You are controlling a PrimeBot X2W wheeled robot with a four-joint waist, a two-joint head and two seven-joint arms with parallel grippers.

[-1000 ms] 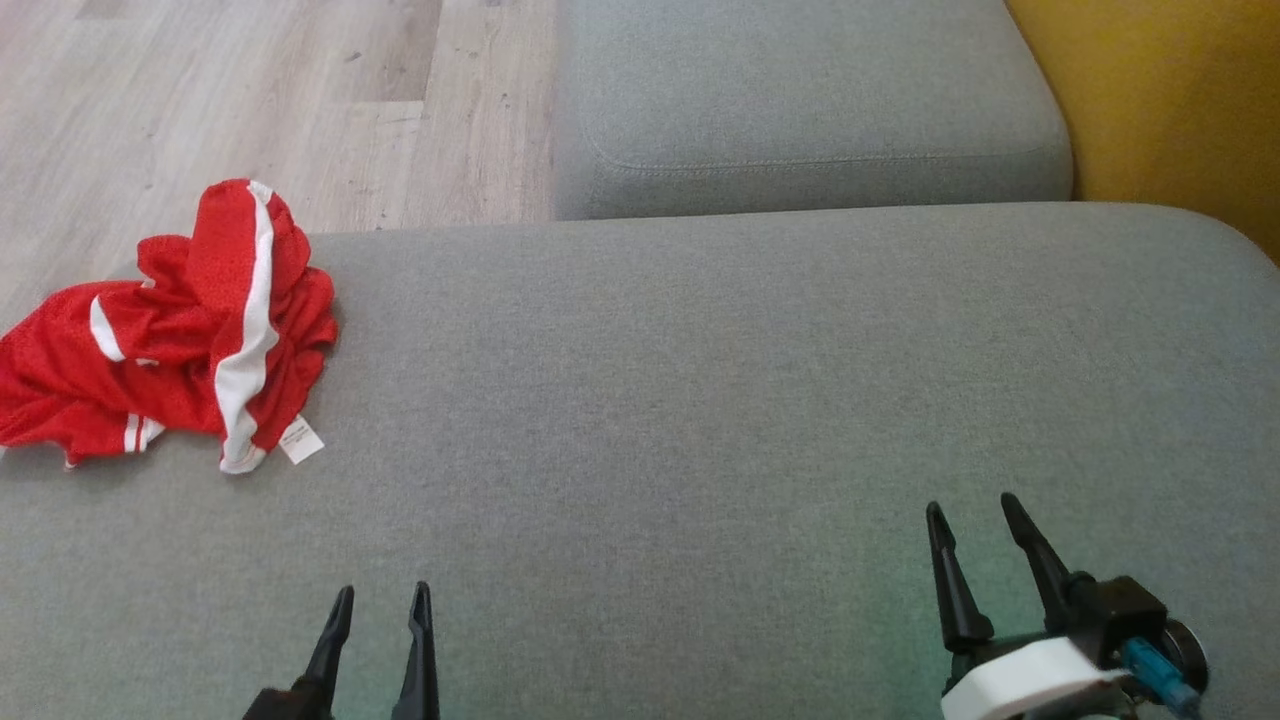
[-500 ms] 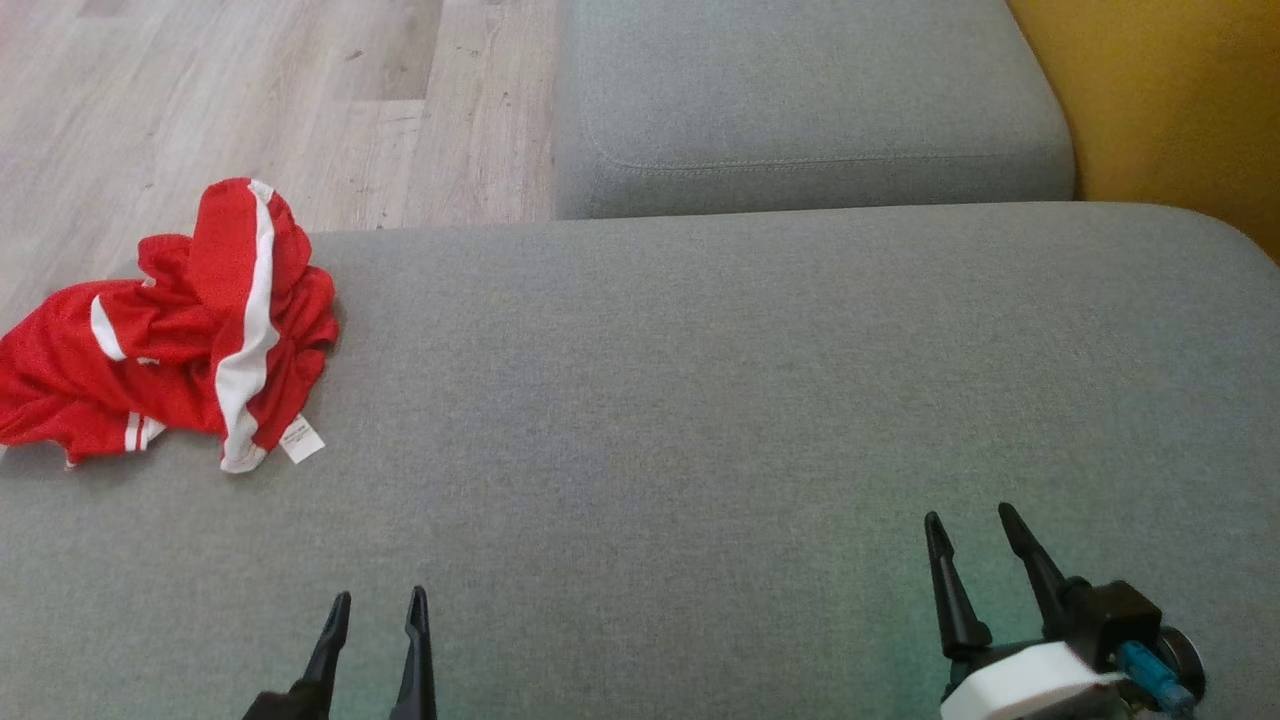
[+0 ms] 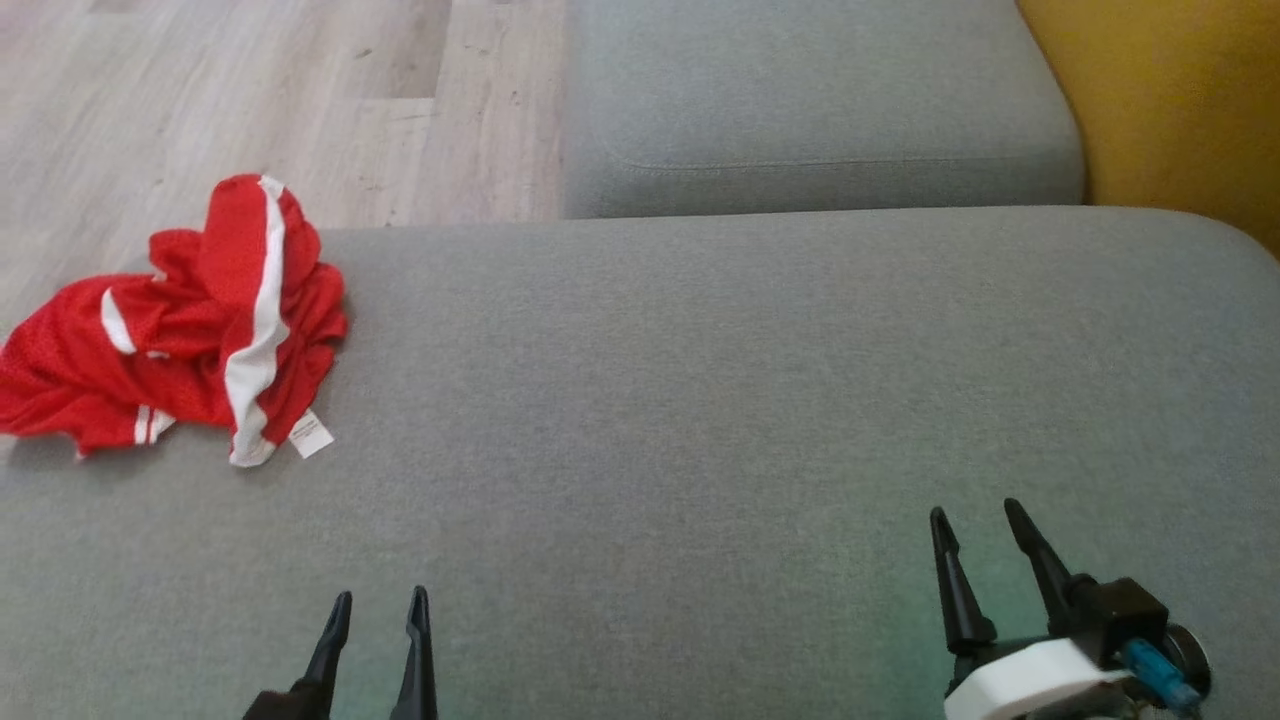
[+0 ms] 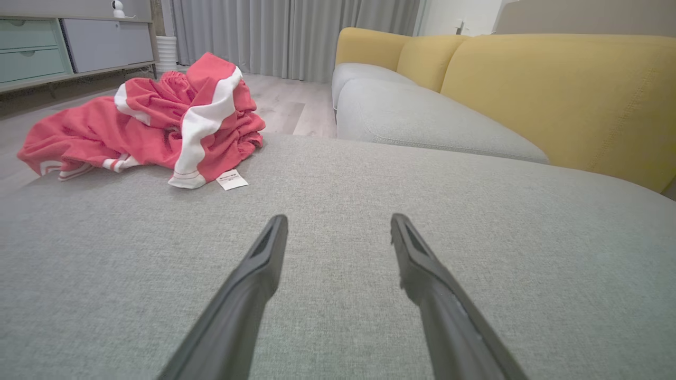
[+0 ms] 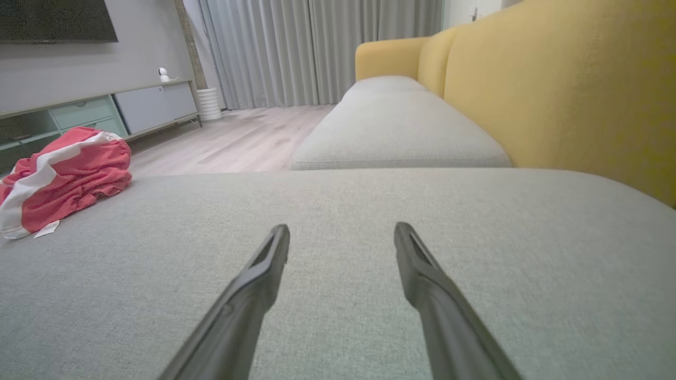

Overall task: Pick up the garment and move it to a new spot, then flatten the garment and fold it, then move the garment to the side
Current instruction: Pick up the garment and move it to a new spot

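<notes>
**A:** Head view. Where's the cloth?
**B:** Crumpled red mesh garment with white stripes (image 3: 190, 330), heaped at the far-left corner of the wide grey fabric sofa seat (image 3: 700, 400). A small white label (image 3: 311, 433) lies at its near hem. Left pincer (image 3: 380, 600) low left, right pincer (image 3: 975, 515) low right. Both have jaws apart and empty, well apart from the garment.

**A:** Left wrist view?
**B:** Garment (image 4: 158, 121) ahead and to the left of the left pincer (image 4: 339, 221). Fingers spread, bare seat between them.

**A:** Right wrist view?
**B:** Garment (image 5: 68, 169) at the far left edge. Right pincer (image 5: 342, 228) spread, holding nothing.

**A:** Step?
**B:** First one, I judge, with the pickup not yet begun. The left arm is nearer. It should reach forward-left, drop onto a raised fold and close, then carry the garment to the open middle of the seat.
</notes>
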